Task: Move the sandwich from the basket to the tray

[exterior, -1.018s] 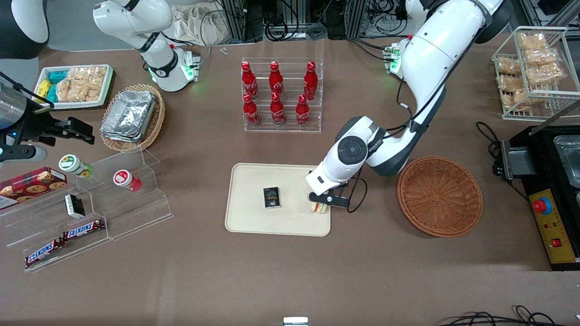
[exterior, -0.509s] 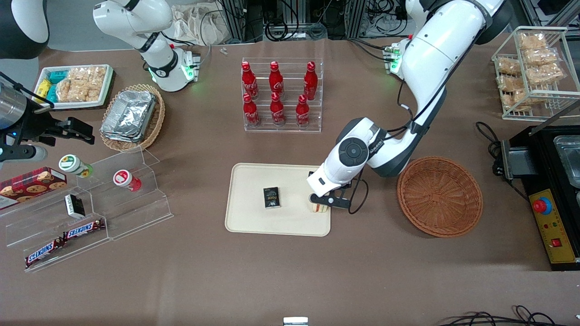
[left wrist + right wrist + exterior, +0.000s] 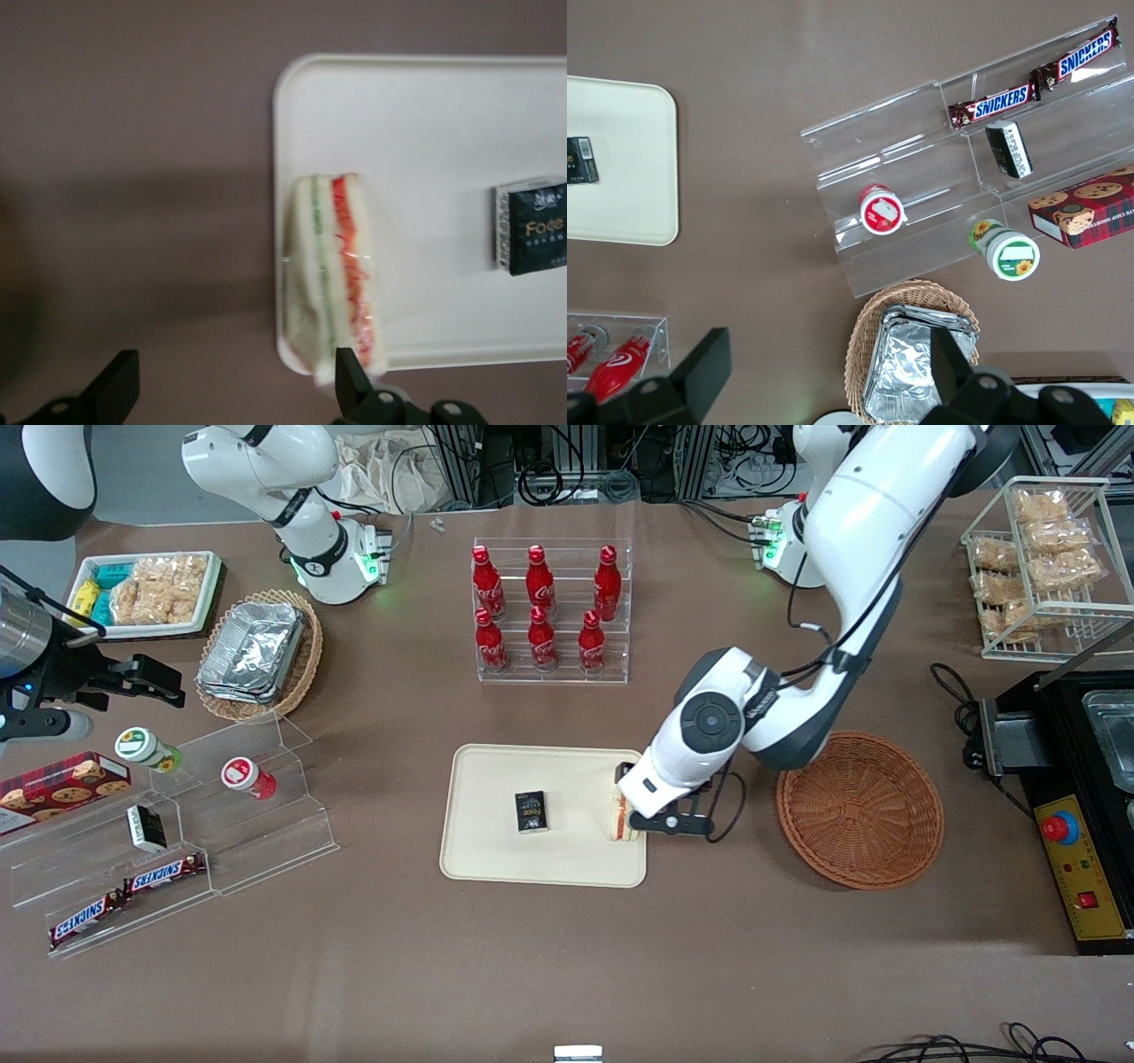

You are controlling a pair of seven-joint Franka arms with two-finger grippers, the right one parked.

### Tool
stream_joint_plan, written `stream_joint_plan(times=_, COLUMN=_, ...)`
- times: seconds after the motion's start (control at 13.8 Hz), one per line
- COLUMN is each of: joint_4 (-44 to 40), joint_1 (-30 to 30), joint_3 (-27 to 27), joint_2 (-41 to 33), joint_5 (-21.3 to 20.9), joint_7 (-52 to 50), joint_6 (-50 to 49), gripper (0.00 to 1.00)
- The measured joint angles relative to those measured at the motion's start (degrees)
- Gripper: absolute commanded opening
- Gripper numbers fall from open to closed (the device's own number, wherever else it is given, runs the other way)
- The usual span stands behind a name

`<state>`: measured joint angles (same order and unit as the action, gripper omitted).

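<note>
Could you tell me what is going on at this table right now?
The working arm has put the sandwich on the cream tray, right at the rim nearest the brown basket, which holds nothing visible. The gripper is open, its fingers apart and off the sandwich, hovering just above that tray edge. A small dark packet also lies on the tray, nearer its middle.

Six red cola bottles (image 3: pixel 542 609) stand in a clear acrylic rack (image 3: pixel 553 613) at upper centre of the front view. At upper left, a white tray of snack packets (image 3: pixel 149 593) sits beside a tan wicker basket of foil containers (image 3: pixel 259 654). Lower left, a clear stepped stand (image 3: pixel 190 834) carries two Snickers bars (image 3: pixel 124 896), a red-lidded cup (image 3: pixel 248 777) and a small black box (image 3: pixel 145 826); a cookie box (image 3: pixel 62 781) lies beside it. A wire rack of bagged snacks (image 3: pixel 1045 558) fills the upper right.
</note>
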<state>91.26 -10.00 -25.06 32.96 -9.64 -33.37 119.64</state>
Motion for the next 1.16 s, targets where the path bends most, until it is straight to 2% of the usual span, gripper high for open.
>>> stream_joint_plan(times=0.22, joint_4=-2.1, joint_1=5.5, joint_3=-2.2, joint_2=-5.4, joint_5=0.4, joint_7=1.8, joint_6=-12.3, gripper=0.99)
stream_joint_plan(times=0.36, joint_4=-3.2, joint_1=10.9, joint_3=-4.3, joint_2=-9.1, joint_5=2.5, joint_7=6.8, joint_6=-18.1, gripper=0.99)
stream_joint_plan(times=0.58, joint_4=-4.0, joint_1=18.7, joint_3=-4.7, joint_2=-15.0, joint_5=6.1, joint_7=17.9, joint_6=-24.3, gripper=0.99)
stream_joint_plan(times=0.8, joint_4=-6.2, joint_1=25.0, joint_3=-4.5, joint_2=-19.0, joint_5=6.4, joint_7=26.9, joint_6=-31.1, gripper=0.99)
stream_joint_plan(times=1.16, joint_4=-8.6, joint_1=32.3, joint_3=-4.0, joint_2=-21.8, joint_5=6.3, joint_7=30.6, joint_6=-34.7, gripper=0.99)
